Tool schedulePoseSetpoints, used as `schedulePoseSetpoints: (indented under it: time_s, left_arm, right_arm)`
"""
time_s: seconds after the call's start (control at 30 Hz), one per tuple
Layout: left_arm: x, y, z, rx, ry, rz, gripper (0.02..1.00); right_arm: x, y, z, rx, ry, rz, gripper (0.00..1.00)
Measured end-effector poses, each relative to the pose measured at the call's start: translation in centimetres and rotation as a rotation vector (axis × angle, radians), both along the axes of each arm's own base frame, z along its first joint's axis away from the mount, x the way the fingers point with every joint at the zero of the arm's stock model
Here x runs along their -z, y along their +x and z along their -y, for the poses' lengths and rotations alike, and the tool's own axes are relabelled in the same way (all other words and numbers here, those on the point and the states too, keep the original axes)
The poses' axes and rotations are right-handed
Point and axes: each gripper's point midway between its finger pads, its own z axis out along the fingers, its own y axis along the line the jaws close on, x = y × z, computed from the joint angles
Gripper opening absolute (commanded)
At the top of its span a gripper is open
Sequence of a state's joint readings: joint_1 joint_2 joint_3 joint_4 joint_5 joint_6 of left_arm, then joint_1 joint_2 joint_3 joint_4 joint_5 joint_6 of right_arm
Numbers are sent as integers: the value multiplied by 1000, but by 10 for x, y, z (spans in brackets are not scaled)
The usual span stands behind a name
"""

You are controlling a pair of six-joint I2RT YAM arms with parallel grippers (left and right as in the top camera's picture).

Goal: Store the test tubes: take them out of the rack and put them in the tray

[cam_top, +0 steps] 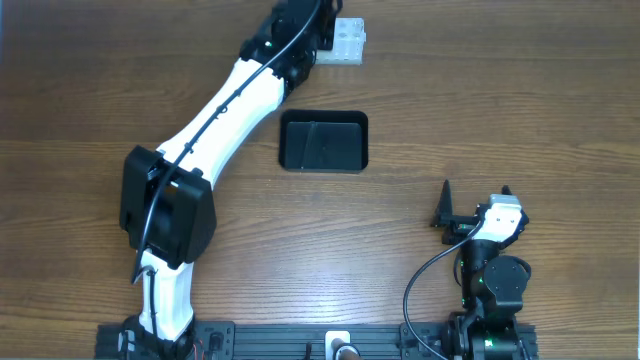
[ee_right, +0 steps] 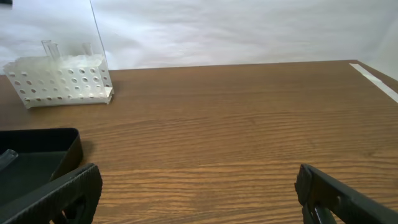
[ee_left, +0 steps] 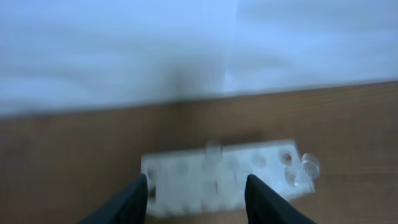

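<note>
Rack (cam_top: 346,42) stands behind tray (cam_top: 283,141); left claw (ee_left: 196,190) hovers above rack.

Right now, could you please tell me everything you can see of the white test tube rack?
The rack is a white, plastic-looking block with rows of round holes in its top and side. It stands flat on the wooden table, near the far edge, beyond the black tray. At least two clear tubes stand upright in it. The left gripper hangs close over it with fingers open; whether it touches the rack is unclear.
</note>
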State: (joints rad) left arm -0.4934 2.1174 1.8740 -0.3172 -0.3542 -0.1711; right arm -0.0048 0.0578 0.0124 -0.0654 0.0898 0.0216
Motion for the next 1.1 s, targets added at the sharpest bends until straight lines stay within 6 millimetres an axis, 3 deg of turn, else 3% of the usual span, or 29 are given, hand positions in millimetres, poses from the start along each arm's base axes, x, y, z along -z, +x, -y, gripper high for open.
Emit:
schedulePoseSetpoints:
  time_s: [0.2, 0.4, 0.53, 0.67, 0.77, 0.9, 1.1]
  left_arm:
    - [-23, 22, -5, 114, 15, 105, 579]
    - [-21, 43, -11, 240, 3, 161, 606]
    - [11, 52, -5, 320, 3, 133, 864]
    - [45, 51, 8, 385, -7, 82, 869]
    - [57, 49, 15, 415, -14, 63, 869]
    - [57, 49, 17, 430, -21, 65, 842]
    - [53, 51, 16, 432, -24, 84, 682]
  right_arm:
    - [0, 0, 0, 0, 1, 0, 993]
    - [0, 0, 0, 0, 2, 0, 991]
    - [0, 0, 0, 0, 1, 0, 991]
    - [0, 0, 0, 0, 1, 0, 993]
    - [0, 0, 0, 0, 1, 0, 993]
    - [0, 0, 0, 0, 1, 0, 993]
    - [0, 0, 0, 0, 1, 0, 991]
